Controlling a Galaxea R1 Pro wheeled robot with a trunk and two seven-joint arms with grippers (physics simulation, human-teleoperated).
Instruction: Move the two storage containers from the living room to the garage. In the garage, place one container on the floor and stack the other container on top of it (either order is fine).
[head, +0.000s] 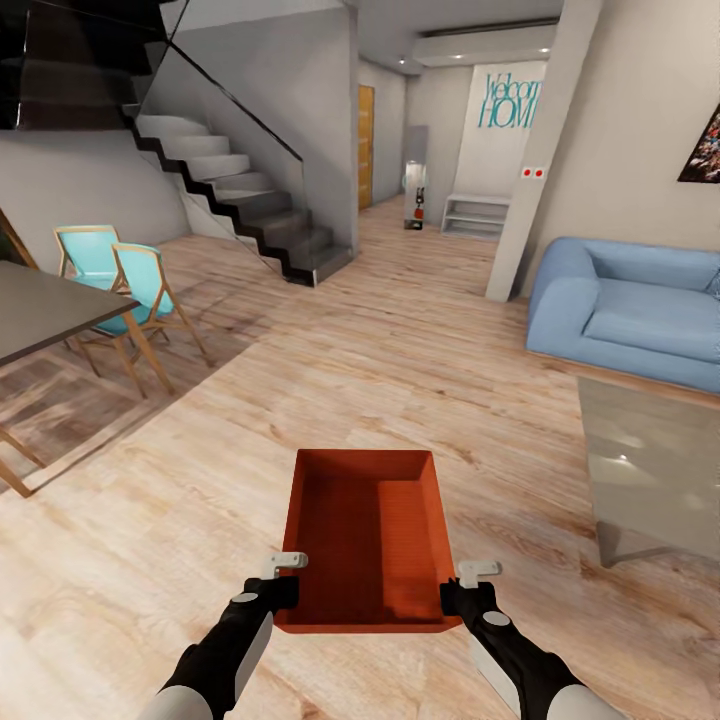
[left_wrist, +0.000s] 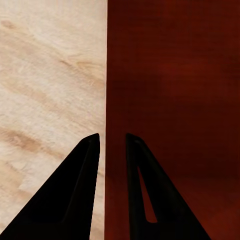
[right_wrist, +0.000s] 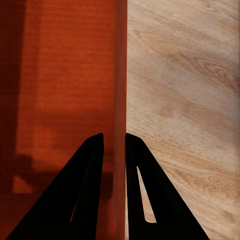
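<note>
One orange-red storage container (head: 365, 535) hangs low in front of me in the head view, carried over the light wood-plank floor (head: 400, 340) of the living room. My left gripper (head: 287, 580) is shut on its left wall near the close corner, and my right gripper (head: 462, 588) is shut on its right wall. The left wrist view shows the thin wall (left_wrist: 106, 90) pinched between the black fingers (left_wrist: 80, 185). The right wrist view shows the container's wall (right_wrist: 120, 100) between that gripper's fingers (right_wrist: 137, 185), with the ribbed bottom (right_wrist: 65, 75) beside it. The second container and the garage are out of view.
A blue sofa (head: 630, 310) and a glass coffee table (head: 655, 470) stand at the right. A dark table (head: 45, 305) with turquoise chairs (head: 140, 285) is at the left. A staircase (head: 240, 190) rises at the back left, beside a hallway (head: 400, 200) and a white pillar (head: 545, 150).
</note>
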